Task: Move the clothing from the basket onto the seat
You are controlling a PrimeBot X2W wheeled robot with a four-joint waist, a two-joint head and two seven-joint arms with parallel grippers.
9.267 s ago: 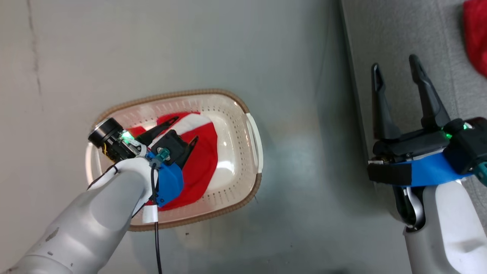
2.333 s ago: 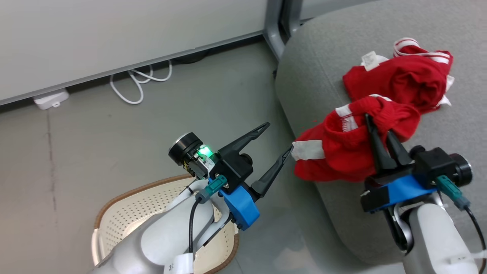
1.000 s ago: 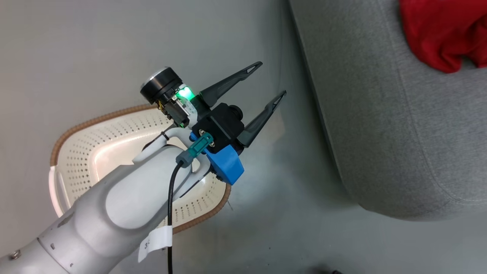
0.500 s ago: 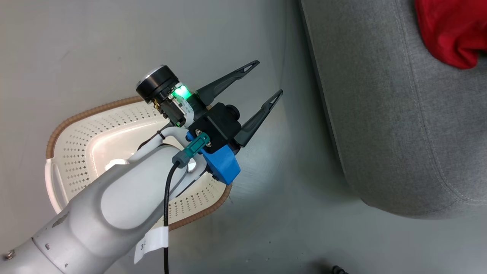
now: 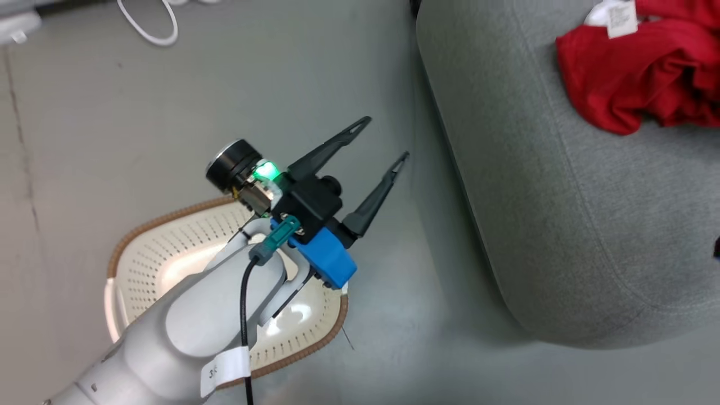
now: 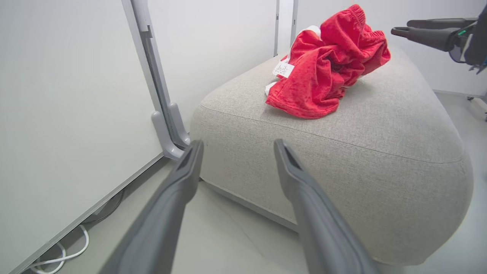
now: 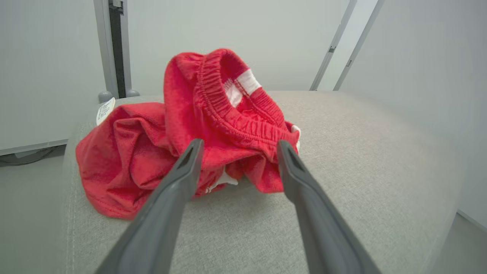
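Both red garments of the clothing (image 5: 630, 79) lie bunched together on the grey seat (image 5: 534, 197), a white label tag (image 5: 616, 17) showing. The cream basket (image 5: 169, 216) sits on the floor at lower left; the part of its inside that shows holds nothing, and my left forearm hides the rest. My left gripper (image 5: 382, 139) hovers open over the basket's right end, fingers toward the seat (image 6: 342, 133). From the left wrist, the clothing (image 6: 327, 64) sits atop the seat, with my right gripper (image 6: 401, 27) open beside it. My right gripper (image 7: 239, 144) is open just short of the clothing (image 7: 190, 125).
A white cable (image 5: 146, 28) loops on the grey floor by the wall. A white partition with grey post feet (image 6: 167, 129) stands left of the seat. A strip of bare floor (image 5: 416, 315) separates basket and seat.
The head camera has tilted up, bringing more of the seat and the clothing into view. Since 2.3 s ago my right gripper has stayed open.
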